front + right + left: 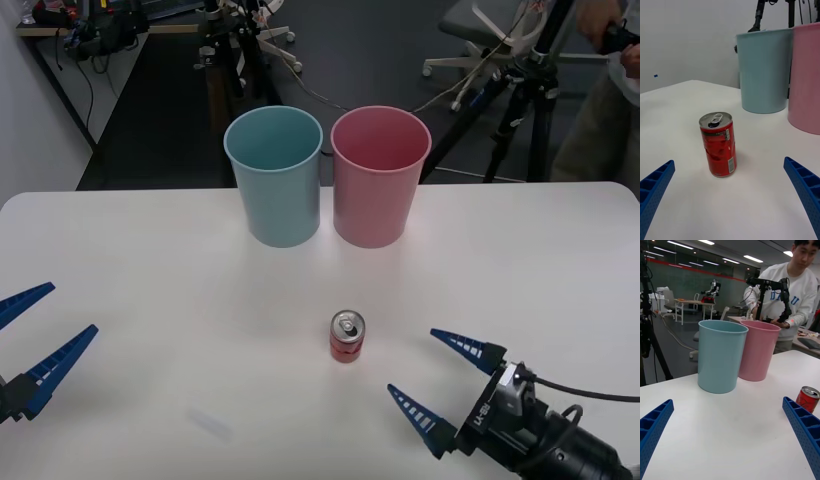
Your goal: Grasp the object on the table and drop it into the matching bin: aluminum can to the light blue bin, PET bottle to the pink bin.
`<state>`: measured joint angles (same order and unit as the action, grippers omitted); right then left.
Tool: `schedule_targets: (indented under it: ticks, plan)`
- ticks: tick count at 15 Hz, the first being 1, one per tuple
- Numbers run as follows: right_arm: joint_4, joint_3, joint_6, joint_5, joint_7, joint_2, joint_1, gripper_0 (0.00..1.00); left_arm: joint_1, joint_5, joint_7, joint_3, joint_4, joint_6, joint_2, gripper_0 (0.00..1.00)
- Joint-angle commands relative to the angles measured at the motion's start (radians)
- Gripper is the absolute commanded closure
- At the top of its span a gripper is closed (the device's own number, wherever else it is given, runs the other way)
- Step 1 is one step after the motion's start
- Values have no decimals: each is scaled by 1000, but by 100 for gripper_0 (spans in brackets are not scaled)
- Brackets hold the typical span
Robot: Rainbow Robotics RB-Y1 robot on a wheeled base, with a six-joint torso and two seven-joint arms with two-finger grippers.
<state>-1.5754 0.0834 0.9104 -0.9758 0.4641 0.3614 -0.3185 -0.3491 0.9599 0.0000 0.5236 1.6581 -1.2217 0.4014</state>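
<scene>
A small red aluminum can (pixel 347 336) with a silver lid stands upright on the white table (pixel 150 280), in front of the bins. In the right wrist view the can (pixel 718 144) stands a short way ahead of the fingers. My right gripper (pixel 447 379) is open, low at the near right, apart from the can. My left gripper (pixel 32 335) is open at the left edge. The light blue bin (pixel 274 175) and the pink bin (pixel 379 175) stand side by side at the table's far edge. The left wrist view shows the light blue bin (pixel 720 354), pink bin (pixel 756 349) and can (pixel 807 398).
Beyond the table's far edge are tripod legs (pixel 520 120), cables and an office chair (pixel 480 30) on a dark floor. Bare tabletop lies between the can and the bins and to the can's left.
</scene>
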Motion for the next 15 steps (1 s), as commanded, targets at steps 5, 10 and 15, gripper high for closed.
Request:
schedule_targets:
  ticks: [5,10,15]
  plan:
    - [0,15,-87,-113,56,-102,26,0,0,0,0,0,0,0,0,0]
    - [0,69,-156,-118,88,-102,30,0,0,0,0,0,0,0,0,0]
    - [0,118,-216,-118,97,-102,44,0,0,0,0,0,0,0,0,0]
